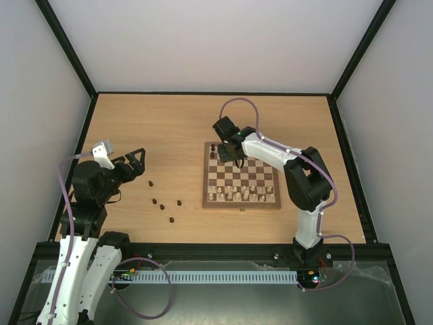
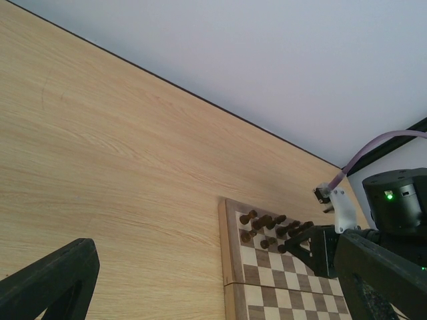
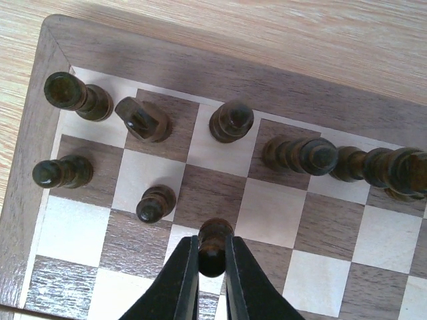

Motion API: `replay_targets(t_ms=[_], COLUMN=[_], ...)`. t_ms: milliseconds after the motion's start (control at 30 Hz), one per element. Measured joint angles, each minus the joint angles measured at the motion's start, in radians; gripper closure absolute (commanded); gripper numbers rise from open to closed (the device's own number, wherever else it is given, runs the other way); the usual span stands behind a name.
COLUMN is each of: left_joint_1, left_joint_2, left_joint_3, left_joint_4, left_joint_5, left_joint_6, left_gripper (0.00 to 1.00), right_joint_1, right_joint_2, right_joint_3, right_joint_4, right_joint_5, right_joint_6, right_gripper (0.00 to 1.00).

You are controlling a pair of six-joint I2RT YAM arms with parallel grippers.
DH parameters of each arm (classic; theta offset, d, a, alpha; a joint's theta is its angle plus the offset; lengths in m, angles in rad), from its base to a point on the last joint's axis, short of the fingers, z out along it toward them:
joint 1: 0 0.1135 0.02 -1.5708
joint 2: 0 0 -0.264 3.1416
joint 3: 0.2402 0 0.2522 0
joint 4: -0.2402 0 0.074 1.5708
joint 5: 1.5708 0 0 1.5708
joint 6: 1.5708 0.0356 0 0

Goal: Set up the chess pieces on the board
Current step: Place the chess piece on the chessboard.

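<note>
The board (image 1: 206,184) lies right of centre. Several dark chess pieces (image 3: 230,121) stand on its far rows, also seen in the left wrist view (image 2: 267,227). My right gripper (image 1: 234,157) is over the board's far left part, shut on a dark pawn (image 3: 213,245) and holding it over the second row. Two other dark pawns (image 3: 155,203) stand to its left. Several loose dark pieces (image 1: 162,205) lie on the table left of the board. My left gripper (image 1: 136,162) is open and empty, raised over the table's left side; its fingers (image 2: 50,280) frame the left wrist view.
Cream pieces (image 1: 243,194) fill the board's near rows. The wooden table (image 1: 169,122) has a black raised frame around it. The right arm's forearm (image 1: 270,150) stretches over the board's right side. The board's border (image 3: 200,60) lies just beyond the back row.
</note>
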Motion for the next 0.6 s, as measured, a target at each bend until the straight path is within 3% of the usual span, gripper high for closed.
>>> replay_targets(t_ms=[400,600], left_joint_1=[0.0,0.0], left_joint_2=[0.0,0.0], left_joint_3=[0.0,0.0], left_joint_4=[0.0,0.0], left_joint_5=[0.0,0.0], left_joint_6=[0.0,-0.001], left_gripper=[0.0,0.0], right_joint_1=[-0.009,-0.009], right_joint_2=[0.019,0.039], right_joint_3=[0.002,0.002], right_joint_4=[0.036,0.05], right_joint_5=[0.003,0.007], right_joint_6=[0.0,0.003], right_gripper=[0.89,0.83])
